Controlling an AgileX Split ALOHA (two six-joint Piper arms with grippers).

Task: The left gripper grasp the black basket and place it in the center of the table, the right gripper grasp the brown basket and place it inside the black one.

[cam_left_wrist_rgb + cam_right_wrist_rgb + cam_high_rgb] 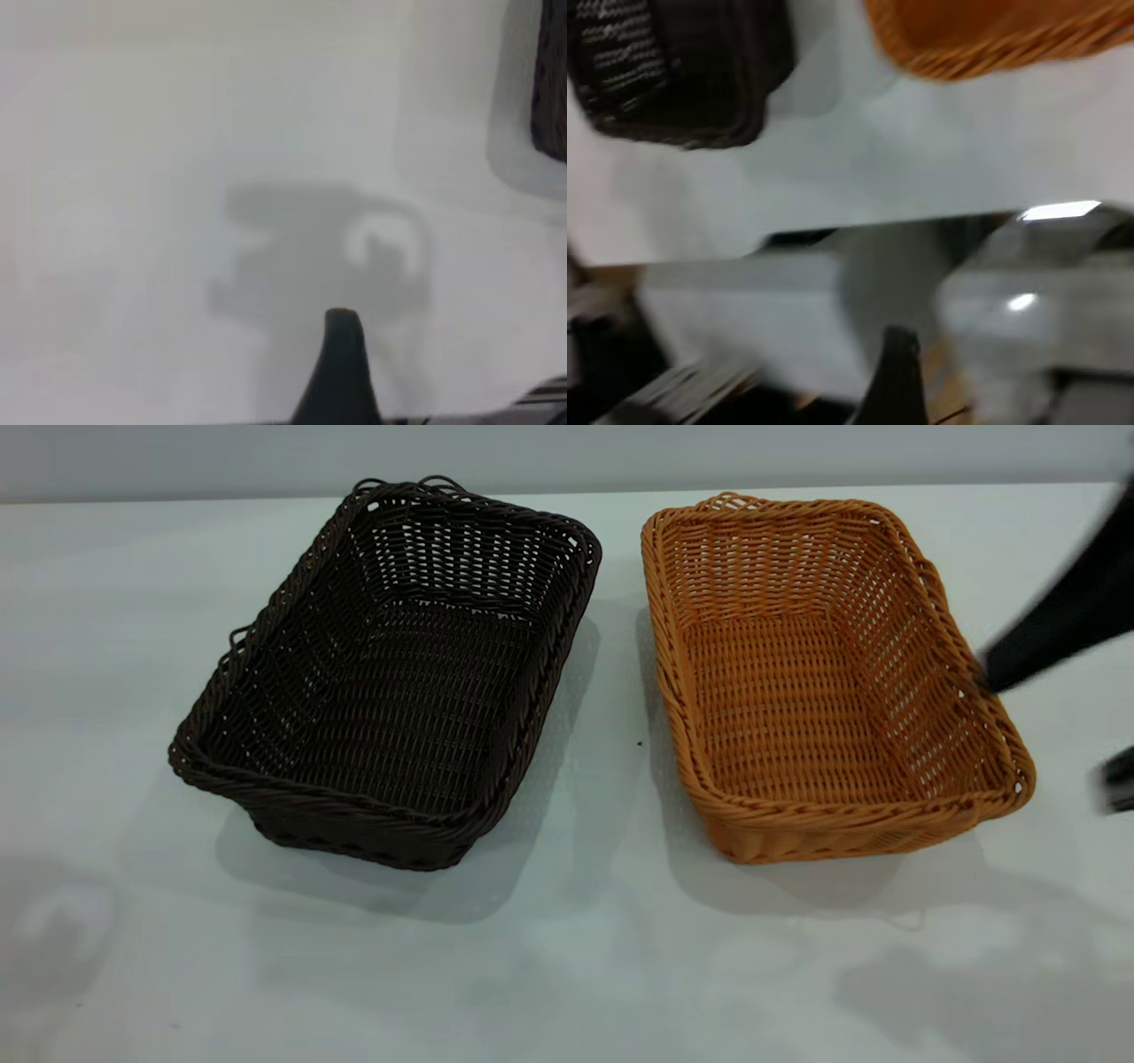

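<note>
The dark woven wicker black basket (390,682) and orange-tan wicker brown basket (824,682) sat side by side on the pale table (576,974), nesting not yet done. The right gripper (1063,620) hung at the brown basket's outer rim, its fingers wide, whether moving or still impossible to tell. The left gripper (341,372) hovered over bare table, its finger state unreadable.

The exterior camera looks down at an angle across the table (567,974), both baskets side by side mid-frame. The left wrist camera looks down on bare tabletop, the black basket (551,80) at its frame's right edge. The right wrist camera shares both baskets along its upper frame.
</note>
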